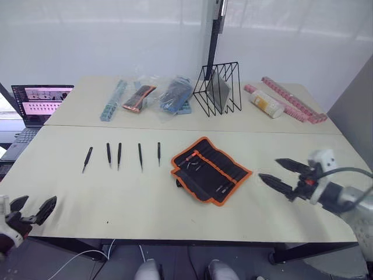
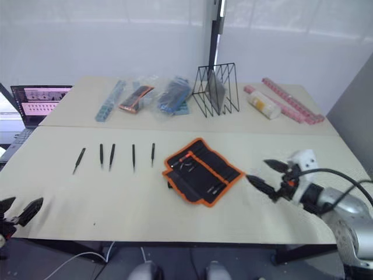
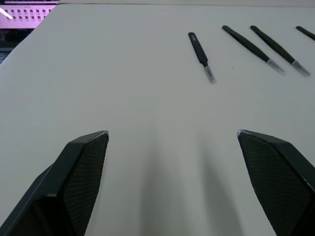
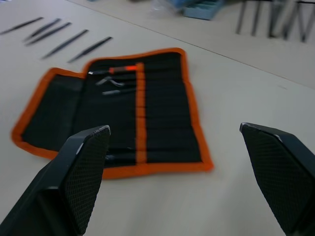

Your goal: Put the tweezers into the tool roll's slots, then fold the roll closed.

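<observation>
The pale table carries five tweezers in a row beyond the left gripper. The open tool roll lies just left of the right gripper.

Light: bright, even daylight from the white wall behind the desk.
Shadows: faint, soft under the tool roll.
Blur: right wrist view soft, background smeared.
Glare: laptop screen glows pink.

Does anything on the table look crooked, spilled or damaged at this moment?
Nothing is spilled or damaged. The black fabric tool roll with orange binding lies open but turned at an angle to the table edge. In the row of five slim black metal tweezers, the leftmost is slanted.
</observation>
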`<state>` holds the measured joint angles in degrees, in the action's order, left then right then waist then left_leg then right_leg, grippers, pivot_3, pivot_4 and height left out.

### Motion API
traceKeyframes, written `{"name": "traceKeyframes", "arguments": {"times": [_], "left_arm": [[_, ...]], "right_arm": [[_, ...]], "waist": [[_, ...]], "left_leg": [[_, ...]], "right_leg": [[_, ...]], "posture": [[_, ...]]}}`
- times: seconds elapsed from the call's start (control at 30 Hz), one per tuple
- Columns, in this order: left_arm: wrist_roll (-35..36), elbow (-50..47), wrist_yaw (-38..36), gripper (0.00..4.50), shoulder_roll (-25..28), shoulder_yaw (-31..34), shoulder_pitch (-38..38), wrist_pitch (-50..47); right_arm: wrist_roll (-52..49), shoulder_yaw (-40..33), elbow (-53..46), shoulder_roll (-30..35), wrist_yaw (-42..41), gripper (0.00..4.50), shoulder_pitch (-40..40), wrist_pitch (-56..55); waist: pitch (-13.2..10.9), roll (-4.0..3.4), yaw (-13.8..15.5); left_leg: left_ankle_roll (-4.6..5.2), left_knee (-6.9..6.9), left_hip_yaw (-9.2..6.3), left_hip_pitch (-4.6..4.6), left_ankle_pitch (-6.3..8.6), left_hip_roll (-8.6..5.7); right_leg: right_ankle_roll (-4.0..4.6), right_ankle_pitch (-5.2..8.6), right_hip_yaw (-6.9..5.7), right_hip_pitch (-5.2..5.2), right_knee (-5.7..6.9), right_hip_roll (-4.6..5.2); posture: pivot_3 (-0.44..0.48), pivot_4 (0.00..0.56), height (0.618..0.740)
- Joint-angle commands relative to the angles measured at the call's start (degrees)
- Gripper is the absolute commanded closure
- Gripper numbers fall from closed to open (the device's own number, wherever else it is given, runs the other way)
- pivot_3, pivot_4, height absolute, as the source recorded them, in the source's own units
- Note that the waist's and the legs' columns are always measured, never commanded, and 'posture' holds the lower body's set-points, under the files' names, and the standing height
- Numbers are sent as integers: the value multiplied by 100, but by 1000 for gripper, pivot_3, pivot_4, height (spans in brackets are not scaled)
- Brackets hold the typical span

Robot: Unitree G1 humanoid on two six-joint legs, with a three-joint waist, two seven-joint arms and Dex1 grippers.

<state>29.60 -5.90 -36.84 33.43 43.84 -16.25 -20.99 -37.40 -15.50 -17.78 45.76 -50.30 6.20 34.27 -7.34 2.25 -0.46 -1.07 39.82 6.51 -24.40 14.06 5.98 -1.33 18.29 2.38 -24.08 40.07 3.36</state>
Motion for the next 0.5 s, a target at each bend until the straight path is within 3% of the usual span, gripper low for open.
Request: {"name": "traceKeyframes", "arguments": {"times": [0.03, 0.23, 0.5], "left_arm": [[151, -715, 599, 47, -106, -188, 196, -453], [-131, -882, 1764, 47, -219, -770, 1153, -1224], [-539, 189, 1879, 47, 59, -1601, 2113, -1534]], "right_arm": [[-176, 397, -13, 237, -671, 0, 536, 75], [-128, 1238, 103, 181, -1411, 0, 1602, 75], [-141, 1412, 33, -68, -1311, 0, 1713, 160]], "waist": [[0, 2, 20], [1, 6, 58], [-1, 9, 105]], "left_leg": [[0, 0, -1, 0, 0, 0], [1, 3, -6, 3, -2, -2], [3, -3, -5, -2, 0, -6]], "right_leg": [[0, 0, -1, 0, 0, 0], [-2, -2, -1, 3, 2, -4], [-7, -8, -3, -3, 4, -2]], "posture": [[0, 150, 687], [0, 150, 687], [0, 150, 687]]}}
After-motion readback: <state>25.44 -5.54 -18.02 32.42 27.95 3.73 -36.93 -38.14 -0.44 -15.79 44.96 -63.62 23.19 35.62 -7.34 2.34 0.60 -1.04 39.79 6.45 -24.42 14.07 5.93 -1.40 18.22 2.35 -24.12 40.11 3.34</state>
